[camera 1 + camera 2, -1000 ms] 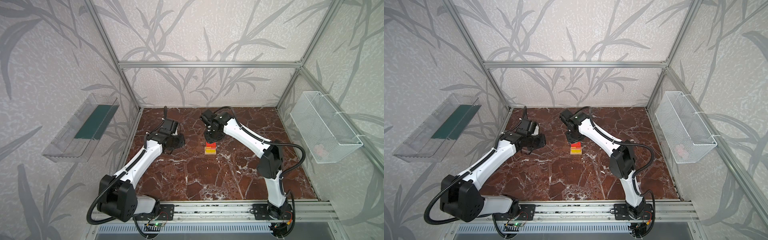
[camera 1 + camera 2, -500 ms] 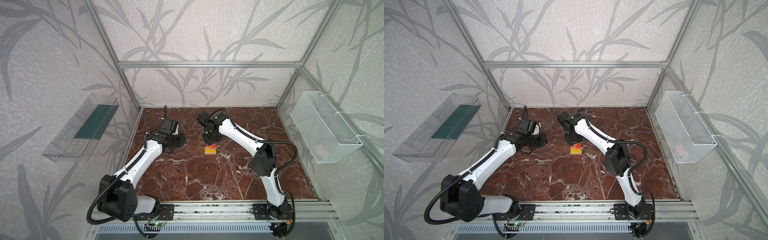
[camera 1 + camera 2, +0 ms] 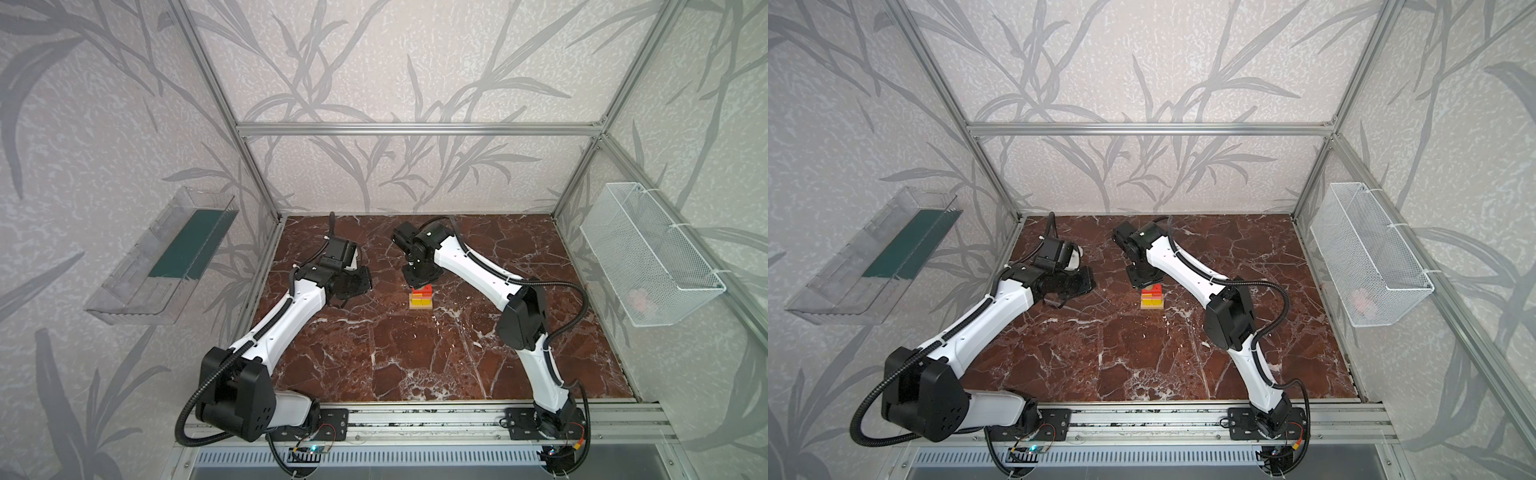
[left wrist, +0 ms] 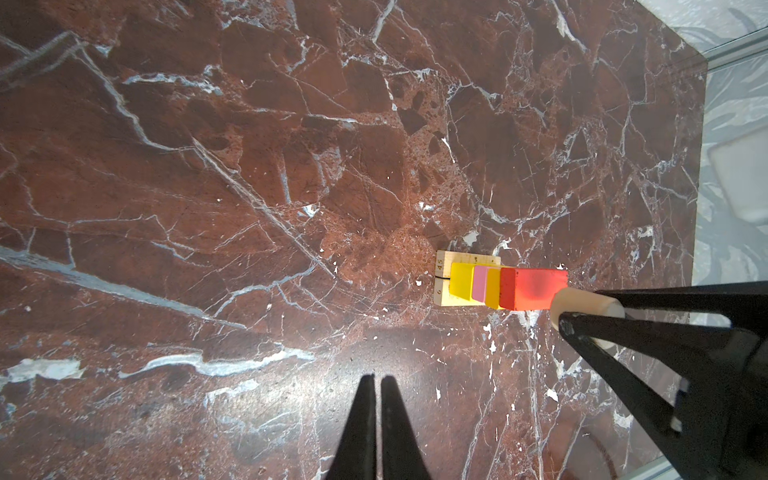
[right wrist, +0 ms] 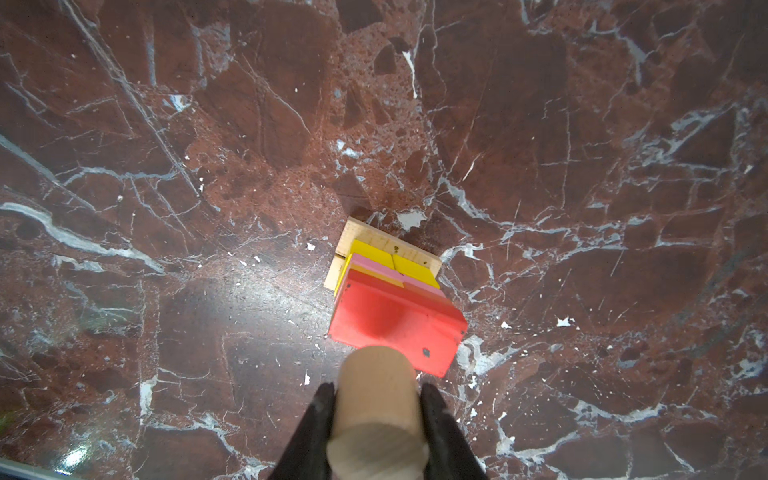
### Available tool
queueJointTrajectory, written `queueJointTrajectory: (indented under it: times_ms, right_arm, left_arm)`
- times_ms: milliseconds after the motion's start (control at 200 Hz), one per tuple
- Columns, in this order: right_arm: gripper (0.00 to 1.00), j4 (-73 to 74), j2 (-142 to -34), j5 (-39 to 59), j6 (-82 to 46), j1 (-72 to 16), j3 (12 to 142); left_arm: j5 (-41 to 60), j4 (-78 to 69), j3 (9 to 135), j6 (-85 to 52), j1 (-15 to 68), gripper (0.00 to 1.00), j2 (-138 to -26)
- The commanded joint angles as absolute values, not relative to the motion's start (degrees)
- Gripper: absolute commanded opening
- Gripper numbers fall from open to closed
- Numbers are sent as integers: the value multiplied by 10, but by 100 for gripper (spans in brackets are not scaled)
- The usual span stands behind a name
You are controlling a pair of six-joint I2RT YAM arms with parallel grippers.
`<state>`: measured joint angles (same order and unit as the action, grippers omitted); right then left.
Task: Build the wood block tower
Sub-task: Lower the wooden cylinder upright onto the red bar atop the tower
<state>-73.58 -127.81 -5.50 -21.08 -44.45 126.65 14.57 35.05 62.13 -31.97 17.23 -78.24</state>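
While the right fingers [image 5: 440, 436] clamp the tan cylinder [image 5: 376, 411] by its round sides, it hangs upright just above the tower [image 3: 420, 299], whose top is the red brick [image 5: 395, 324]. Whether wood already touches wood I cannot tell.

To do this well, I judge the cylinder should come over the middle of the red face, where a dark patch, likely its shadow, lies; in the right wrist view it sits toward one edge. Then it should go straight down until the flat end seats fully. The fingers should part only a little and evenly, then lift straight up so neither drags the piece.

The stack is narrow on its tan plank base [image 5: 361, 232], so a sideways push could topple it. The left fingers [image 4: 359, 432] are pressed together, holding nothing, well apart from the tower. Bare desk [image 3: 415, 365] lies on every side of the stack. The cage walls [image 3: 395, 174] stand far off, so the way upward is open.
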Motion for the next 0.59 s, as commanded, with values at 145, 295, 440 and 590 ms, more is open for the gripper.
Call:
queueJointTrajectory:
  times_ms: [145,295,440,590]
  right_arm:
    - [2,-763,-1292,-58,-202,-439,1284]
    - [2,-762,-1295,-60,-201,-434,1284]
    - [2,-762,-1296,-58,-201,-432,1287]
    - [3,-761,-1300,-56,-202,-432,1288]
  left_arm:
    - [150,344,617,-320,170,6,-792]
    - [150,344,617,-320,170,6,-792]
    - [149,344,617,-322,170,6,-792]
    - [151,345,618,-322,170,6,-792]
